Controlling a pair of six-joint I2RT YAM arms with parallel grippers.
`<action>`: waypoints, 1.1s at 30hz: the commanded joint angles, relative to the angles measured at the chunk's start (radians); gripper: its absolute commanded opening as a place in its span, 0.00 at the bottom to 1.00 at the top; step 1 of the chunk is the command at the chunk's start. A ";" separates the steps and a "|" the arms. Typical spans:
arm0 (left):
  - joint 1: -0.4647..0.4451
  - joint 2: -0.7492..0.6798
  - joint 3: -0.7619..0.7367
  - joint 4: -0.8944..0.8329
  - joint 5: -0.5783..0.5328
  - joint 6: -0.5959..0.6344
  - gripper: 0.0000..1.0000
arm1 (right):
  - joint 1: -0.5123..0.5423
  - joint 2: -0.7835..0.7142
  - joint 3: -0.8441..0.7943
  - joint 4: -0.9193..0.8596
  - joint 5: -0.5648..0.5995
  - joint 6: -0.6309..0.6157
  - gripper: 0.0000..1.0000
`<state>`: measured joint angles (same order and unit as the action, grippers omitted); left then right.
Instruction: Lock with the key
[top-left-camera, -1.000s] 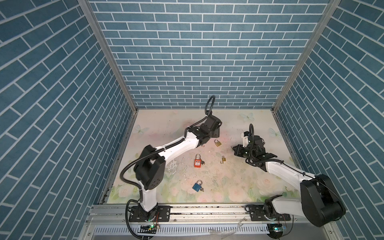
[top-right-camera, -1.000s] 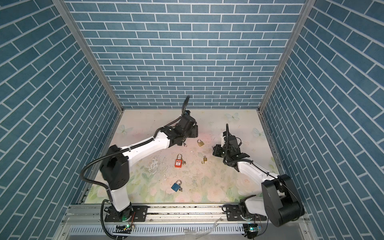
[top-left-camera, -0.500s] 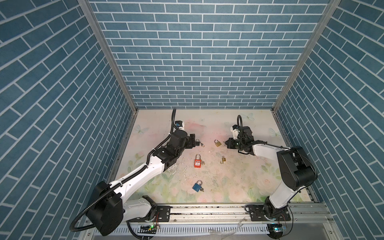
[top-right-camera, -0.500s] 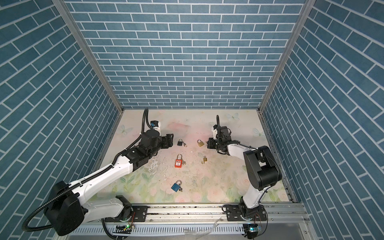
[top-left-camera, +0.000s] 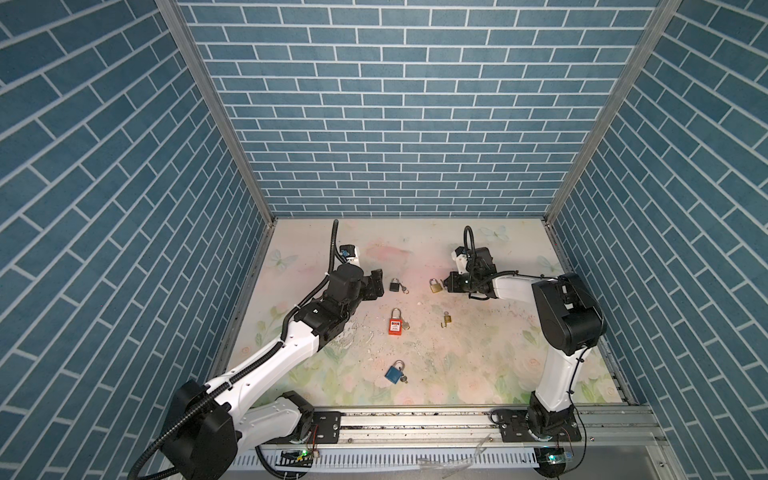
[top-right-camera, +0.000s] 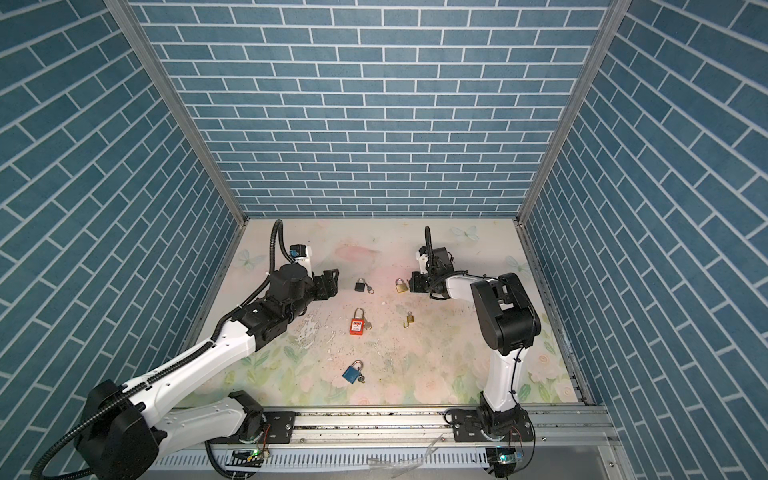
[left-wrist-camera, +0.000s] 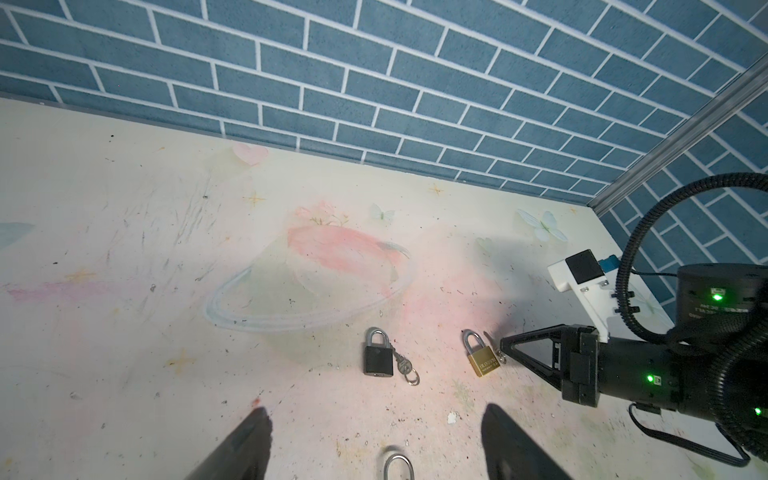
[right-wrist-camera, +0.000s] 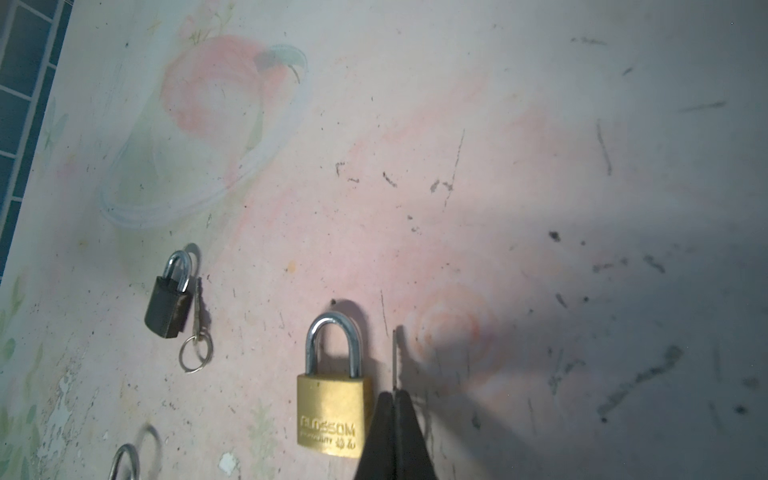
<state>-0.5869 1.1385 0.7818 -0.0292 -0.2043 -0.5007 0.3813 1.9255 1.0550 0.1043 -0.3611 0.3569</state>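
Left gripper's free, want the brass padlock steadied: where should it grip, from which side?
Pinch the brass padlock by its body, across the side edges, from above: it lies flat, shackle toward the back wall. The right gripper, shut on the key, crowds one edge; probably back it off.

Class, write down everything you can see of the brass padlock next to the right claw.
The brass padlock has a squarish gold-coloured metal body stamped BLOSSOM and a silvery shackle, both legs seated, so it looks shut. It lies flat on the floral table. The right claw, shut on a thin key, sits close beside its body; contact cannot be told.
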 joint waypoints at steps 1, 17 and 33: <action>0.008 -0.010 -0.013 0.014 0.000 0.004 0.81 | -0.002 0.026 0.018 -0.029 -0.031 -0.055 0.00; 0.010 0.015 0.008 0.018 0.023 -0.015 0.81 | 0.001 -0.002 -0.031 -0.007 -0.059 -0.033 0.00; 0.010 0.020 0.025 0.009 0.029 -0.012 0.82 | 0.000 -0.069 -0.010 -0.048 0.002 -0.027 0.26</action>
<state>-0.5858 1.1538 0.7792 -0.0242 -0.1776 -0.5079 0.3813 1.9030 1.0401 0.0822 -0.3855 0.3489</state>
